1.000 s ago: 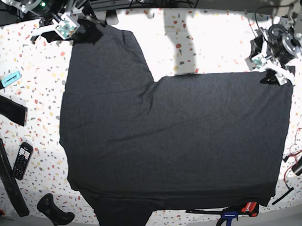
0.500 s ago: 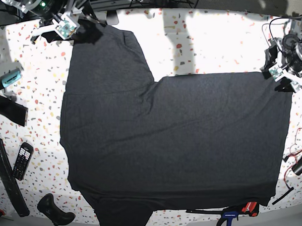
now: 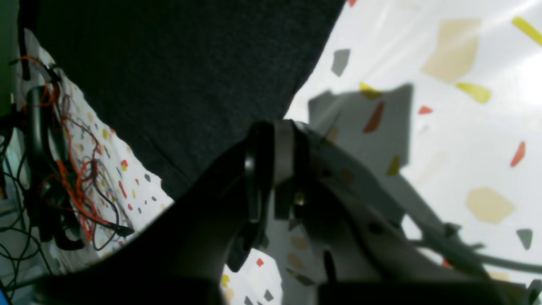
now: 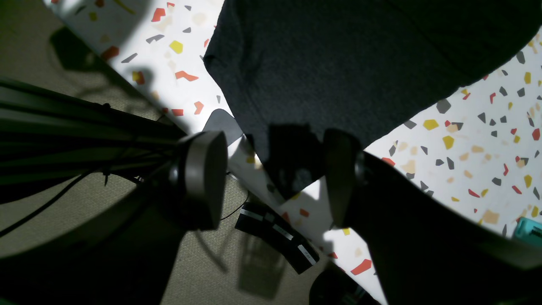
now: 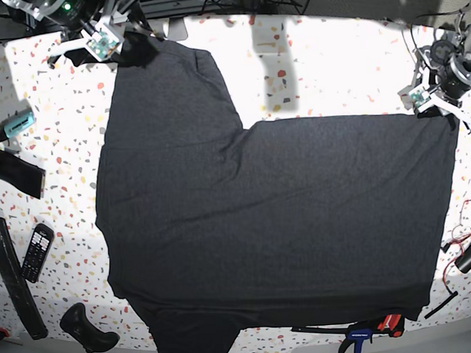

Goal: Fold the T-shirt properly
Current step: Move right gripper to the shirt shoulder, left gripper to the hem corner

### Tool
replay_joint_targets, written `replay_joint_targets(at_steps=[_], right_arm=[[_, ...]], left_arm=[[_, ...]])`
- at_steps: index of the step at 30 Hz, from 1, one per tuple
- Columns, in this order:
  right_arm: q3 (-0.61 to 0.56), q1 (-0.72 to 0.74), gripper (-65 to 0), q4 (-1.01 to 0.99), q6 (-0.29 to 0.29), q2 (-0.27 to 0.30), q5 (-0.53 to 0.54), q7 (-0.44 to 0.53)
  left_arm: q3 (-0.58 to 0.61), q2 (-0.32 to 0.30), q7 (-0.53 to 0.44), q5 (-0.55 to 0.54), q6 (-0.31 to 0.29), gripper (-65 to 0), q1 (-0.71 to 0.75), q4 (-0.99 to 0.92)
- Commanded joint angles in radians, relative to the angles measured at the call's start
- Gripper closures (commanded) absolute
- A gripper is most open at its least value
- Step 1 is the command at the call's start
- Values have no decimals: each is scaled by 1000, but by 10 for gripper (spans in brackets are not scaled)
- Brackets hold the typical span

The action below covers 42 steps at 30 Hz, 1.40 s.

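Here one T-shirt (image 5: 276, 221), dark charcoal and plain side up, lies spread flat over most of the speckled table (image 5: 332, 65), with two grippers at its far corners. The right gripper (image 4: 271, 169) stands with jaws parted over the sleeve corner, while the left gripper (image 3: 271, 169) sits at the shirt's other corner with jaws pressed together, though whether cloth is pinched between them I cannot tell. Around lie one black remote (image 5: 35, 252), one teal marker (image 5: 17, 122) whose label is unreadable, one black fabric strip (image 5: 15, 170) and a tangle of red and black wires (image 3: 63, 169).
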Motion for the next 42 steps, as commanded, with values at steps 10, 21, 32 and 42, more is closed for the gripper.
replay_joint_targets(at_steps=[10, 21, 32, 42], right_arm=[[5, -6, -353, 17, -2, 8, 5, 16], [5, -6, -353, 17, -2, 2, 5, 11], [5, -6, -353, 17, -2, 3, 5, 8], [5, -6, -353, 17, -2, 3, 5, 8]], left_arm=[[-18, -20, 196, 33, 75, -218, -25, -20], [-18, -109, 319, -43, 72, -218, 26, 176], [-18, -166, 336, -177, 62, -218, 27, 243], [-18, -161, 50, -147, -97, -218, 102, 206]])
